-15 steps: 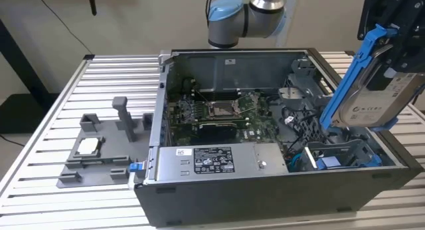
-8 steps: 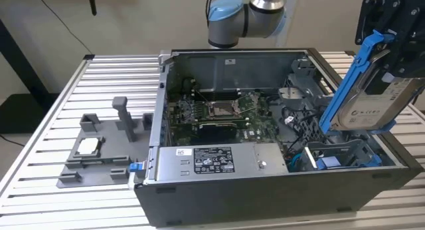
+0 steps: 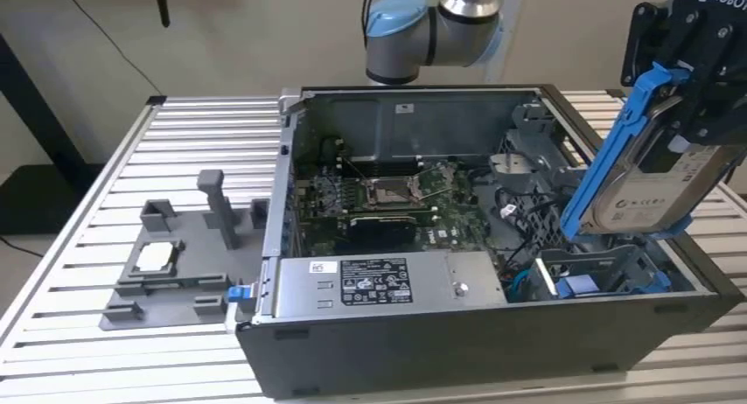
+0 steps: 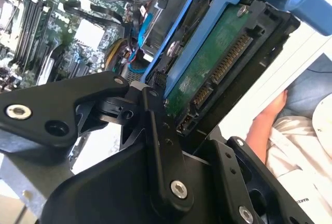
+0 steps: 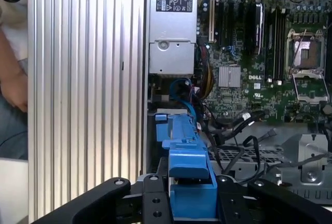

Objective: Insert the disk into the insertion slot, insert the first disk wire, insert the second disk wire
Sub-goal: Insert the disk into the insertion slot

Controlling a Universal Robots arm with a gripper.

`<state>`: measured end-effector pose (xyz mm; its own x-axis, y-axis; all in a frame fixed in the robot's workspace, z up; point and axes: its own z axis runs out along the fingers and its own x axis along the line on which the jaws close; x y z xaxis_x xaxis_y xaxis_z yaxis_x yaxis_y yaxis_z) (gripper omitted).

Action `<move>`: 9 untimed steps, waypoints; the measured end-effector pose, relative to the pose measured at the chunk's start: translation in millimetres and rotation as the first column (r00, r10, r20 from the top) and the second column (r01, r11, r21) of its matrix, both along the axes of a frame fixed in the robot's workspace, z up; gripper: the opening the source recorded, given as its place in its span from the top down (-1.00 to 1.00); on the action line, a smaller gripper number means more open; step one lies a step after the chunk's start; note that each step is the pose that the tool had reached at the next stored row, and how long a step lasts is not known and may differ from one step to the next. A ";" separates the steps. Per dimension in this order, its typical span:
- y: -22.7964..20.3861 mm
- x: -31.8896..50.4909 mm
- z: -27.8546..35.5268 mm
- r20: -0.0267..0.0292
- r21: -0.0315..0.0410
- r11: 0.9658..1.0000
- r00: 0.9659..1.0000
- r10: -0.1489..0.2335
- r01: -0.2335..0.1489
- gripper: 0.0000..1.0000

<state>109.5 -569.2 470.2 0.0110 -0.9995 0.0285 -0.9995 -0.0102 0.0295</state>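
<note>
gripper (image 3: 691,128) clamped on disk (image 3: 649,192), upright above slot (image 3: 601,273); needs squaring to slot mouth, edges parallel; lower corner maybe touching.

The arm (image 3: 432,28) reaches toward the exterior view's right, wrist pointing down, jaws clamped on the disk (image 3: 656,190)

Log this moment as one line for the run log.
gripper: shut on disk | disk: upright, lower end over insertion slot | status: disk not inserted
</note>
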 end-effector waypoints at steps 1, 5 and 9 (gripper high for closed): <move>-0.4 0.0 -0.7 0.000 0.000 1.000 1.000 0.001 -0.001 0.35; -2.3 0.1 -4.0 0.001 0.000 1.000 1.000 0.003 -0.003 0.35; -4.3 0.2 -7.2 0.001 0.000 1.000 1.000 0.005 -0.005 0.35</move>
